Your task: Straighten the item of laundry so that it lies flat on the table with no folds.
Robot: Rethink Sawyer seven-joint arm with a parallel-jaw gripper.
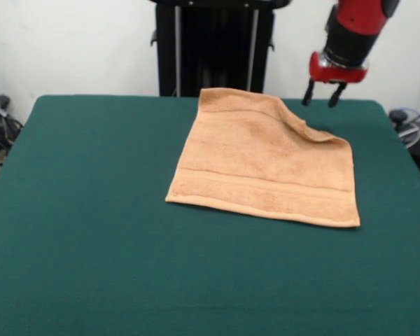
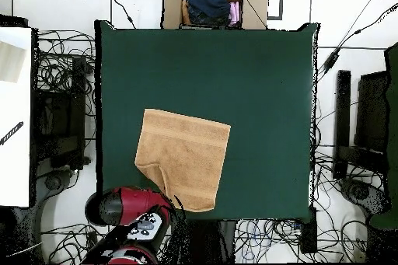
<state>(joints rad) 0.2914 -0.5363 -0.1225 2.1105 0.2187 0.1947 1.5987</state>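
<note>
Towel [image 1: 266, 164]: one, peach-orange, lying on the table [image 1: 91, 210] right of centre in the front view and reaching toward the far edge. In the overhead view the same towel [image 2: 184, 157] sits low and left of the table's middle, its lower tip close to the edge nearest the robot.

State of the task: mostly done, by my reading. The near edge, the border band and the whole left side lie flat against the green cloth. What is left is the far right corner: it is turned over onto the towel, giving a slanted edge running from the far edge down to a small raised ridge near the right side. The overhead view shows the same thing as a cut-off lower-left corner with a crease line. One fold seen; no other wrinkles that I can make out.

Gripper [image 1: 323, 94]: one, on the red and black arm [image 2: 128, 207], hanging above the far right of the table, near the folded corner but apart from it. Its two dark fingers [image 1: 308, 93] stand spread with a gap between them, and they hold nothing.

Judgement: one more pull on the folded corner, outward and away from the towel's middle, should finish it.

Count: one towel, one table, one arm with one gripper, one cardboard box [image 2: 214, 4] of clothes beyond the table's far edge in the overhead view
</note>
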